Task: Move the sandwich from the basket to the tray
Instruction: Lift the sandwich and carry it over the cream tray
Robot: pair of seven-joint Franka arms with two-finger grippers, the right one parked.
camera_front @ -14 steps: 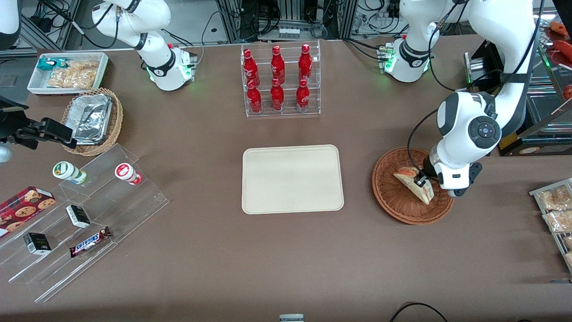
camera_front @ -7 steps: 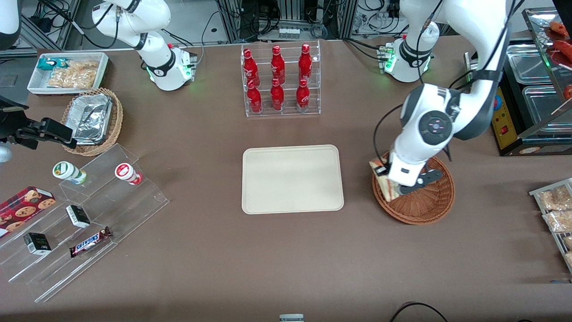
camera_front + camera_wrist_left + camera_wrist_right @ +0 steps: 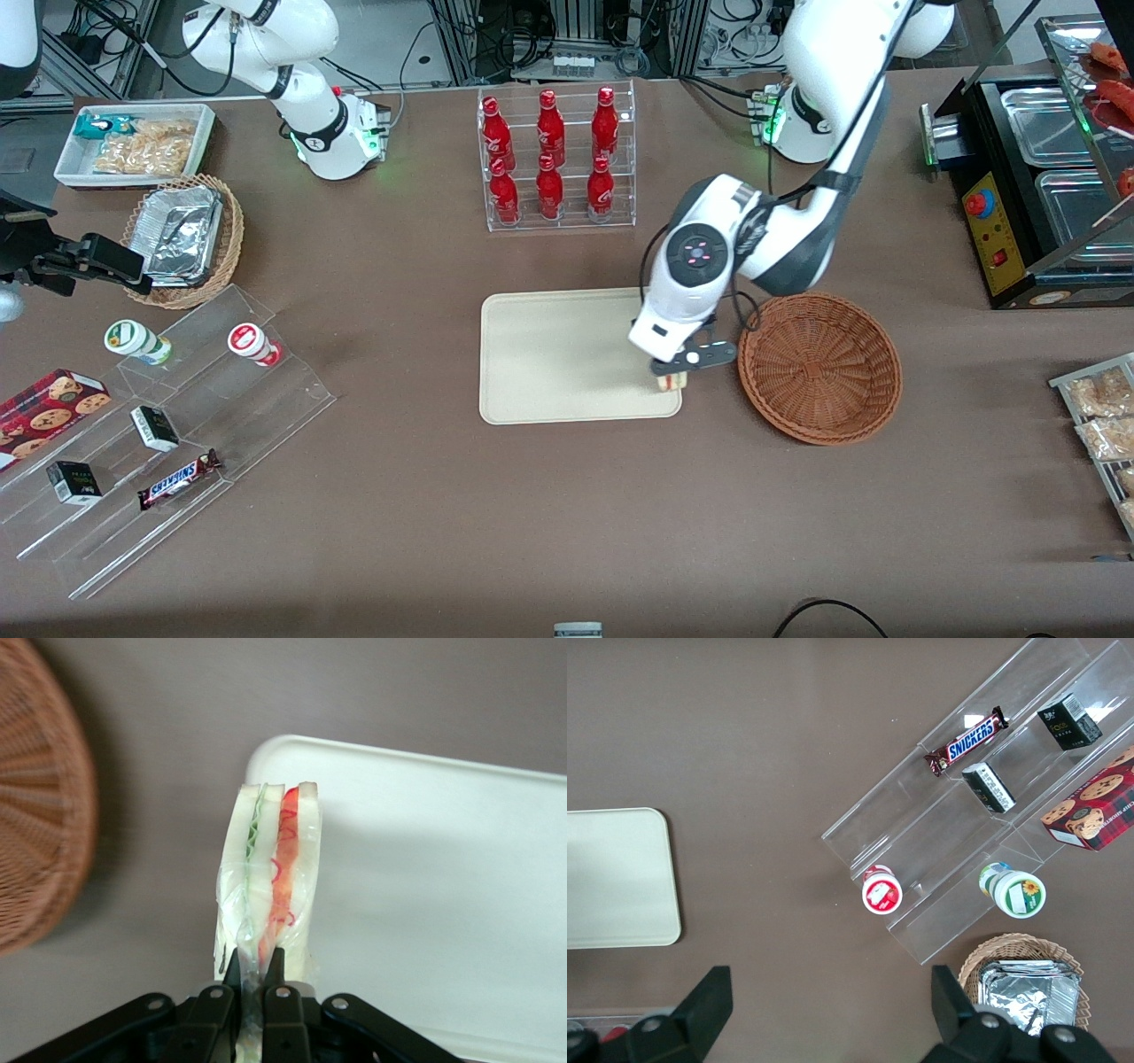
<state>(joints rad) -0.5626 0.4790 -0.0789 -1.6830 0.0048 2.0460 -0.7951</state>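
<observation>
My left gripper [image 3: 671, 379] is shut on the sandwich [image 3: 673, 382], a wrapped wedge of pale bread with red and green filling [image 3: 270, 881]. It hangs in the air over the corner of the beige tray [image 3: 549, 354] that is nearest the basket. The tray also shows in the wrist view [image 3: 443, 904]. The round reddish-brown wicker basket [image 3: 820, 367] stands beside the tray, toward the working arm's end, with nothing in it; its rim shows in the wrist view [image 3: 40, 824]. In the front view the arm's wrist hides most of the sandwich.
A clear rack of red bottles [image 3: 555, 159] stands farther from the front camera than the tray. Clear tiered shelves with snacks [image 3: 168, 443], a tan basket with foil containers [image 3: 184, 237] and a white bin [image 3: 133, 143] lie toward the parked arm's end. A metal counter [image 3: 1045, 177] stands at the working arm's end.
The gripper lifted the sandwich out of the basket and carried it sideways to above the tray's near corner. The basket now holds nothing.
</observation>
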